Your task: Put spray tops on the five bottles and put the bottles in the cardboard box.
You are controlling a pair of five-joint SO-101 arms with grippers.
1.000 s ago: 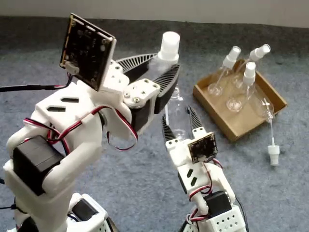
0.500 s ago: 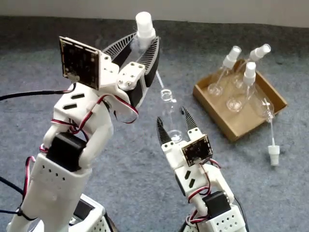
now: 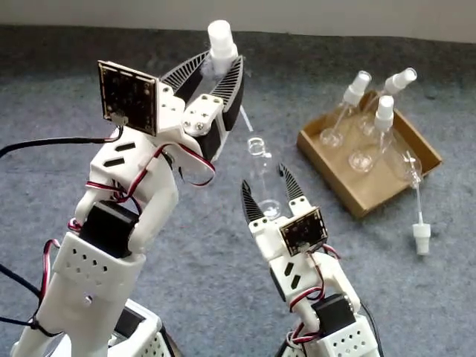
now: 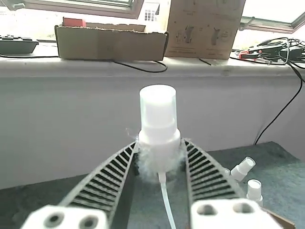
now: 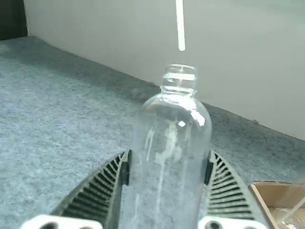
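Observation:
My left gripper [image 3: 216,68] is shut on a white spray top [image 3: 221,41], held high with its thin dip tube [image 3: 245,124] hanging toward the open neck of a clear bottle [image 3: 259,172]. My right gripper [image 3: 271,190] is shut on that bottle and holds it upright. In the left wrist view the spray top [image 4: 158,125] sits between the ribbed fingers [image 4: 107,179]. The right wrist view has the tube's tip [image 5: 179,25] just above the bottle [image 5: 171,138]. The cardboard box [image 3: 370,190] at the right holds three capped bottles [image 3: 349,100].
A loose spray top with its tube [image 3: 420,222] lies on the grey carpet to the right of the box. A white wall runs along the far edge of the carpet. Open carpet lies left of and in front of the box.
The left arm has swung left and sunk slightly with the spray top, mostly in the first half second. The right gripper with the bottle shifted slightly left.

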